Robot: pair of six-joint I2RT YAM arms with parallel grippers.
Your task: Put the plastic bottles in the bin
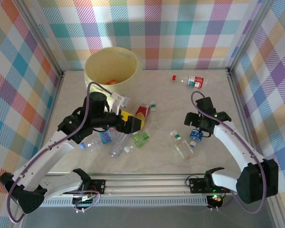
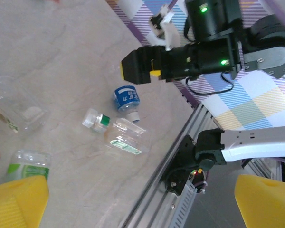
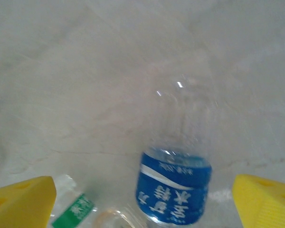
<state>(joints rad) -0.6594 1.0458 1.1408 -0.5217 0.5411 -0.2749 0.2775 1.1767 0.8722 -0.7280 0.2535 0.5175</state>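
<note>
The pale-yellow bin (image 1: 109, 66) stands at the back left with an orange bottle inside. My left gripper (image 1: 132, 124) (image 2: 142, 204) is open and empty, hovering over a cluster of bottles: a red-labelled one (image 1: 143, 110), a green-labelled one (image 1: 140, 138) (image 2: 28, 164), a blue-labelled one (image 1: 104, 137) and a clear one (image 1: 118, 148). My right gripper (image 1: 198, 128) (image 3: 145, 204) is open, its yellow fingertips (image 3: 21, 202) on either side of a blue-labelled bottle (image 1: 195, 136) (image 3: 175, 185) (image 2: 127, 99) lying on the table. A green-capped bottle (image 1: 182, 145) (image 2: 116, 134) (image 3: 78, 211) lies beside it.
Another red-labelled bottle (image 1: 195, 81) with a red cap (image 1: 174, 77) lies at the back right. Checked walls enclose the table on three sides. The aluminium rail (image 1: 147, 183) with the arm bases runs along the near edge.
</note>
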